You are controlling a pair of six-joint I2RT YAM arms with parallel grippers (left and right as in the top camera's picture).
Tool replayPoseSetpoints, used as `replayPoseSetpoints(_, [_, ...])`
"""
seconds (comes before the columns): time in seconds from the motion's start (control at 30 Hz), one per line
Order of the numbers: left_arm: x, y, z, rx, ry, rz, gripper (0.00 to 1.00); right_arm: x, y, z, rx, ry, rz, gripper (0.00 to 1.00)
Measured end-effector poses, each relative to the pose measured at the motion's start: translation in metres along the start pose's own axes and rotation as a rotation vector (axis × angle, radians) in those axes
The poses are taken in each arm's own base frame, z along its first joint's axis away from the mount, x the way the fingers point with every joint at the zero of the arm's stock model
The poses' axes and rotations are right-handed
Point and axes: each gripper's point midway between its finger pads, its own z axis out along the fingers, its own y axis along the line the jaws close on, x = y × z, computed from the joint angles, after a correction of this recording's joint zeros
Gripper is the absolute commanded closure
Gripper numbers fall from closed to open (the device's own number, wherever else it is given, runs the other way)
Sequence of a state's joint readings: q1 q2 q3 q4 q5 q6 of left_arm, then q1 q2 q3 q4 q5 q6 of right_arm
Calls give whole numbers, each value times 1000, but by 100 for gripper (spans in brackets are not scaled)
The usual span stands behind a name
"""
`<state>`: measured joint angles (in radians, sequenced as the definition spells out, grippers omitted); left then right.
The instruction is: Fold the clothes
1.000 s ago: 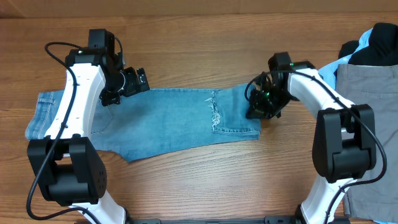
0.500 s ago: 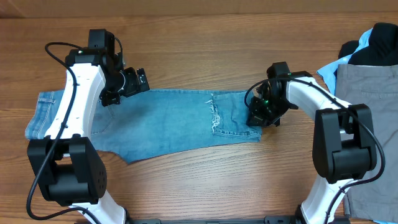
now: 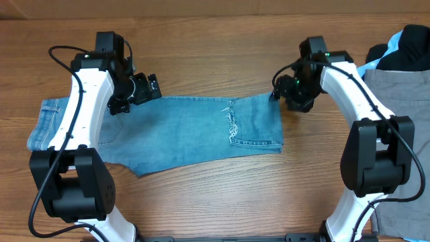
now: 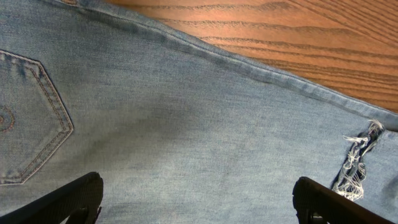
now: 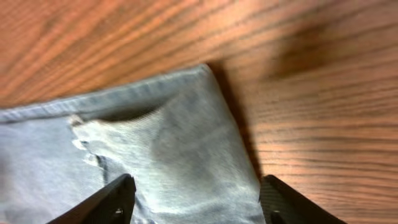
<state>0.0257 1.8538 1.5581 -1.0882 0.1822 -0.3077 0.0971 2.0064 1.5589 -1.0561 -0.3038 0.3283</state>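
We see the light-blue jeans [image 3: 195, 131] lying flat across the middle of the table [image 3: 201, 202], with a stitched pocket [image 4: 28, 118] and a frayed rip [image 3: 232, 121]. The left gripper [image 4: 199, 200] and the right gripper [image 5: 196, 199] hang over them, spread wide, gripping nothing.

The jeans [image 3: 188, 131] are looking like thick blue denim cloth, matt and a bit rough. Thread stitching is showing on the pocket [image 4: 31, 118] at the left of the left wrist view. A torn spot [image 4: 357, 158] is showing loose white threads. The table [image 3: 215, 40] is looking like smooth brown wood, shining a little. At the right edge, grey trousers [image 3: 403, 94] are looking like flat matt cloth. The left gripper [image 4: 198, 183] is showing fingers [image 4: 74, 199] that are looking like matt black plastic.
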Motion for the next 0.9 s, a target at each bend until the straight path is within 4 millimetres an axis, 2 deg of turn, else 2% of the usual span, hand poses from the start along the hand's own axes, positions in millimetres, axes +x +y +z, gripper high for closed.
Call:
replayPoseSetpoints(0.13, [0,0,0,0,0,0,0,6,6,1,-38,25,-55,56])
replayPoseSetpoints(0.17, [0,0,0,1,-2,0,0,7,8,2,-51,30,-78,64])
replayPoseSetpoints(0.2, [-1,0,0,1,-2,0,0,8,9,3,-57,32,-82,67])
replayPoseSetpoints(0.27, [-1,0,0,2,-5,1,0,9,12,11,-79,28,-116,78])
replayPoseSetpoints(0.37, [-1,0,0,1,-4,1,0,14,14,24,-109,30,-148,89])
replayPoseSetpoints(0.47, [-1,0,0,1,-4,1,0,20,17,33,-152,44,-166,90])
replayPoseSetpoints(0.67, [-1,0,0,1,-3,1,0,25,37,44,-303,82,-240,90])
replayPoseSetpoints(0.73, [-1,0,0,1,-2,0,0,24,36,51,-309,89,-244,90])
replayPoseSetpoints(0.9, [0,0,0,0,0,0,0,19,19,68,-281,104,-207,90])
